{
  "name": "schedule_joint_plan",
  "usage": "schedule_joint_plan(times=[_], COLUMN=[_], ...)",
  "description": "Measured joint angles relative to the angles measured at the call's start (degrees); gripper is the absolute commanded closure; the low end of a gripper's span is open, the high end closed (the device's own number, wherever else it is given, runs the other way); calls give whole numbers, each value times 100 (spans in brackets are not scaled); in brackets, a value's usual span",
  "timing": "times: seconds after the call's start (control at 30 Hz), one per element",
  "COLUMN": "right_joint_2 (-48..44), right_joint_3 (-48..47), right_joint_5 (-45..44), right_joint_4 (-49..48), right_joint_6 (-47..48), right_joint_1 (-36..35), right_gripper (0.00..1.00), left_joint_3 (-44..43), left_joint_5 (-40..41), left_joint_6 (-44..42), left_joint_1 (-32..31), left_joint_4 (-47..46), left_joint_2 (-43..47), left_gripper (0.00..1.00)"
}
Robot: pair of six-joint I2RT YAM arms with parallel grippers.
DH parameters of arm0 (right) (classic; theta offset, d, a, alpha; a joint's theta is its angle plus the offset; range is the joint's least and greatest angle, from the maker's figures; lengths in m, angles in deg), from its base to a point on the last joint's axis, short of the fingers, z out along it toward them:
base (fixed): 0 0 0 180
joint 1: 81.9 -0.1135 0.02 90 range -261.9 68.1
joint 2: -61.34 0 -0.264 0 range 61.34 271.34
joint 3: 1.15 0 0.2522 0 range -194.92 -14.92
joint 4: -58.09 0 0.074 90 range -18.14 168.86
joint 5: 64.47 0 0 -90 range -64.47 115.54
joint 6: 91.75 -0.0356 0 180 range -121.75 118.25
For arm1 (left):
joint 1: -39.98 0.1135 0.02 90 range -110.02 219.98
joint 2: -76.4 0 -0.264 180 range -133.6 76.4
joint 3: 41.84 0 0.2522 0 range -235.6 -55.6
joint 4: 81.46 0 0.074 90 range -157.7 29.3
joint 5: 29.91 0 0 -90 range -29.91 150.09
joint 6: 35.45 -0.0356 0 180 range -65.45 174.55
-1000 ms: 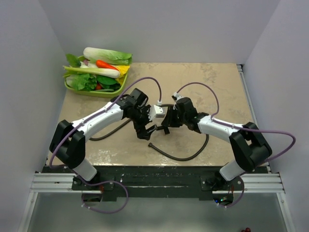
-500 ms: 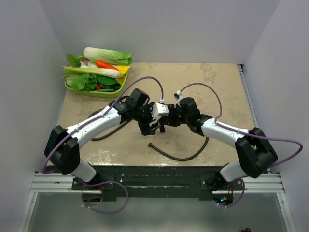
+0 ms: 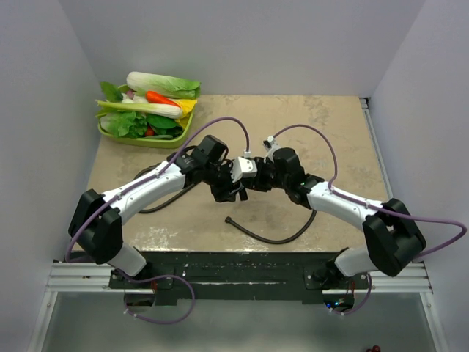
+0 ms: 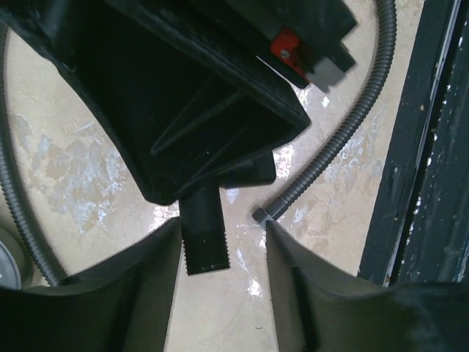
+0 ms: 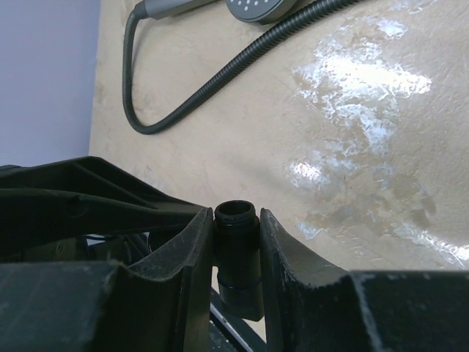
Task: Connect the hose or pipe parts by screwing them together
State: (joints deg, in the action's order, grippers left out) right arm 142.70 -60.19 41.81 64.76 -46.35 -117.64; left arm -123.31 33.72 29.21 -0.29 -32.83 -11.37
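- right end effector (image 5: 236, 214): clamped shut on a short black threaded stub (image 5: 236, 246), open bore facing up toward the wrist camera, held off the table (image 5: 330, 183).
- left end effector (image 4: 221, 236): jaws part open, straddling the stub's threaded tip. one finger is almost on it, with a clear gap on the other side. it grips nothing.
- step, my read: mid-air handover or regrasp of the stub, with both arms meeting over the table centre. no thread engaged yet.
- hose (image 4: 344, 125) lies loose on the table below. its end nut (image 4: 264, 214) shows just beside the stub tip in the left wrist view, but lower, on the table, untouched.
- shower head (image 5: 256, 6) lies on the table at the far side, face showing. the hose appears to leave its handle, but i can't confirm the joint.
- next: one arm has to fetch that nut and line it up square with the thread. clamping on the threads themselves would block it.
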Motion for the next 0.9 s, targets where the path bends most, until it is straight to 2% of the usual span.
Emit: schedule_joint_plan(times=[0.03,0.07,0.13,0.17,0.2,0.33,0.37,0.4,0.43,0.47,0.67,0.77,0.9], right_joint_2=[0,0,-4,-11,-13,-72,-85,-101,-120,-155,-697,-1117,-1368], right_joint_3=[0,0,0,0,0,0,0,7,37,87,597,962,1405], right_joint_5=[0,7,33,20,20,17,17,17,22,37,356,599,1185], right_joint_4=[-9,-13,20,79,120,160,162,151,114,55,-645,-1274,-2411], right_joint_6=[-9,-17,-26,-44,-72,-114,-122,-133,-157,-210,-448,-490,-605], right_joint_1=[-20,-31,-61,-63,-63,-61,-57,-52,-50,-50,13,22,61], right_gripper=[100,100,100,100,100,100,92,59,41,2,1,1,1], left_joint_3=[-9,-20,-33,-37,-39,-63,-68,-70,-70,-70,-24,4,2], left_joint_5=[0,4,26,59,72,72,66,66,61,57,55,-275,-863], left_joint_6=[31,31,37,42,35,31,31,31,33,33,94,195,334], left_joint_1=[0,-2,2,11,13,4,4,4,4,4,39,120,540], left_joint_4=[2,2,-2,15,11,2,-7,-11,-9,-7,63,74,-55], left_joint_2=[-26,-61,-136,-153,-166,-170,-168,-162,-146,-133,90,435,942], left_gripper=[62,71,79,94,100,100,100,100,100,100,100,100,100])
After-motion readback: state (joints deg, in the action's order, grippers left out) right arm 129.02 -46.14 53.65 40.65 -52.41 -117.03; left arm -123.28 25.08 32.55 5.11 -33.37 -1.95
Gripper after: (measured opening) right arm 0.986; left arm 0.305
